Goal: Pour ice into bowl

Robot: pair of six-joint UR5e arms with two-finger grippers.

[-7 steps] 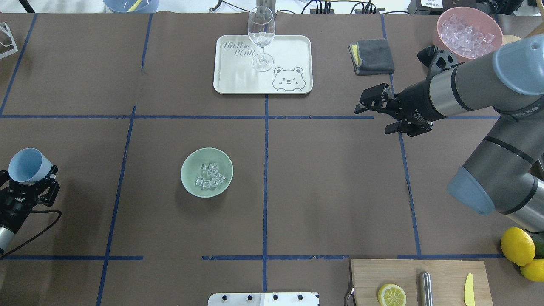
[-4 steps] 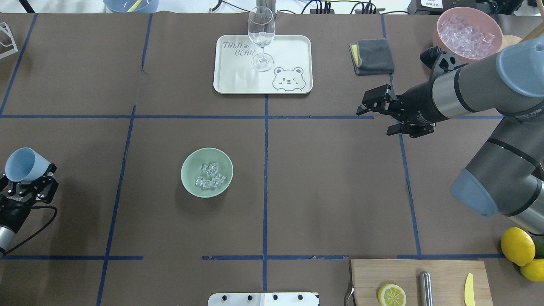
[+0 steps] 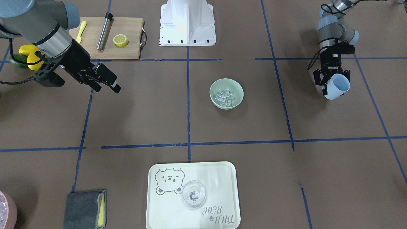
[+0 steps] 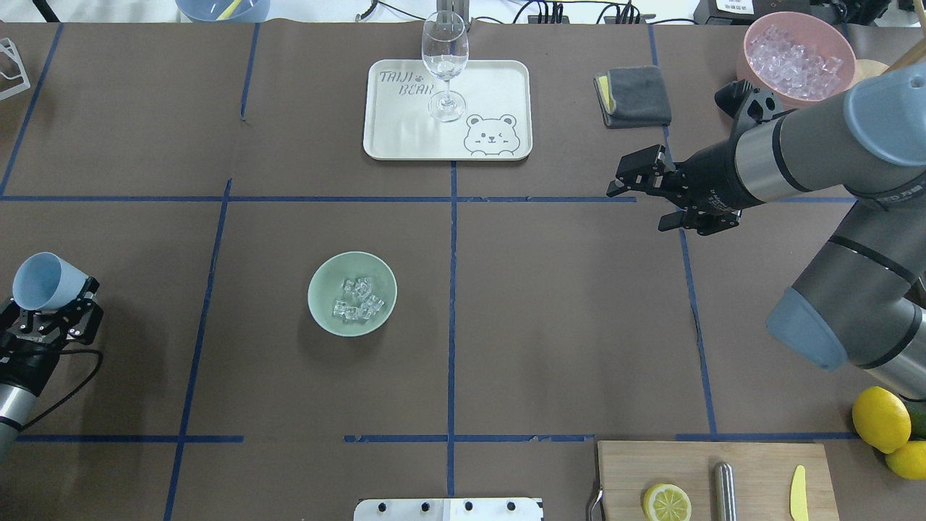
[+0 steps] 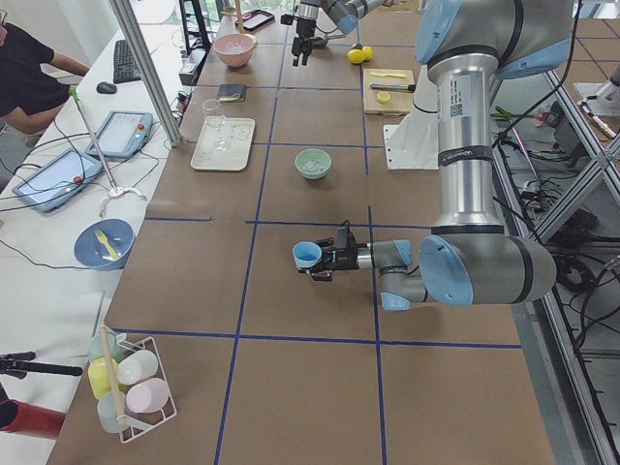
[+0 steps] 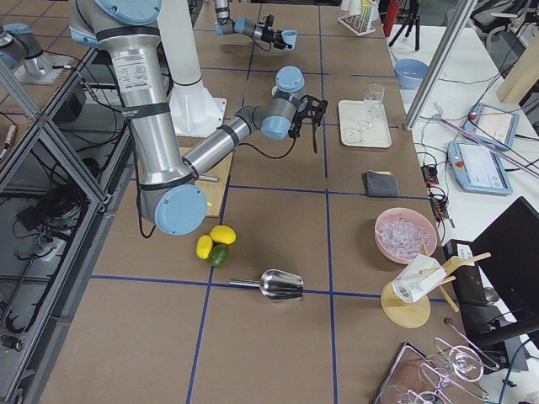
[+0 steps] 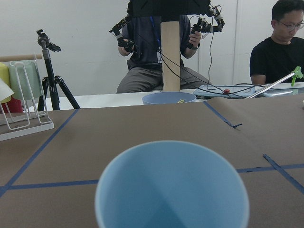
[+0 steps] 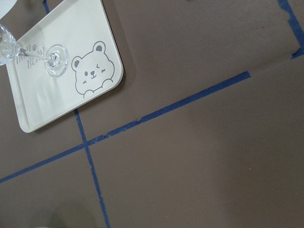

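Brown paper covers the surface, and blue tape lines cross it. At the far left, the left gripper has its jaws closed around the bottom of the blue cup. The cup is tipped over on its side, with its mouth pointing back toward the wrist. The wrist camera looks right into it, and the inside shows plain blue.

Next comes the bowl. It is round, smooth and pale green. It stands upright on the surface, just left of the middle tape line and well apart from both grippers. The ice lies in the bottom of the bowl. It is a little heap of small clear cubes that touch each other.

Farther back, near the middle, a pale tray has a bear drawn on it. A wine glass stands upright on the tray, beside the bear. To the right of the tray lies a folded grey cloth with a yellow edge.

The right gripper hangs over the surface, near the cloth. Its jaws are wide apart, and they hold nothing and touch nothing.

In the far right corner stands a pink bowl heaped with more clear cubes. At the near right edge sit two lemons. Beside them is a wooden board. On it lie a lemon half, a metal rod and a small yellow knife.
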